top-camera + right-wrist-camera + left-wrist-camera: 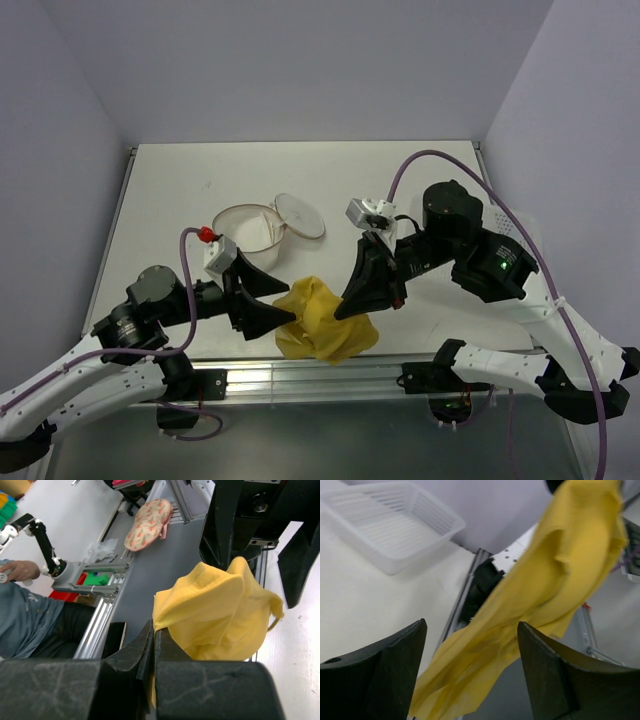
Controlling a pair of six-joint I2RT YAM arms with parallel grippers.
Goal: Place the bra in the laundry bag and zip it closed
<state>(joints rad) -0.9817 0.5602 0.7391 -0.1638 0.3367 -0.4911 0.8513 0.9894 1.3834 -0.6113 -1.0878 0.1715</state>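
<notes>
The mustard-yellow bra (322, 322) hangs bunched in the air above the table's front edge. My right gripper (342, 312) is shut on its edge; in the right wrist view the jaws (154, 630) pinch a fold of the bra (220, 610). My left gripper (289, 303) is open just left of the fabric. In the left wrist view the bra (555, 580) drapes between and beyond the spread fingers (470, 630), not gripped. The laundry bag (250, 226), a round white mesh pouch with its flap (300, 215) open, lies behind the grippers.
The aluminium rail (300, 378) runs along the table's front edge under the bra. A white slatted basket (390, 525) shows in the left wrist view. Off the table, a patterned mitt (148, 524) and a seated person (25, 615) show in the right wrist view.
</notes>
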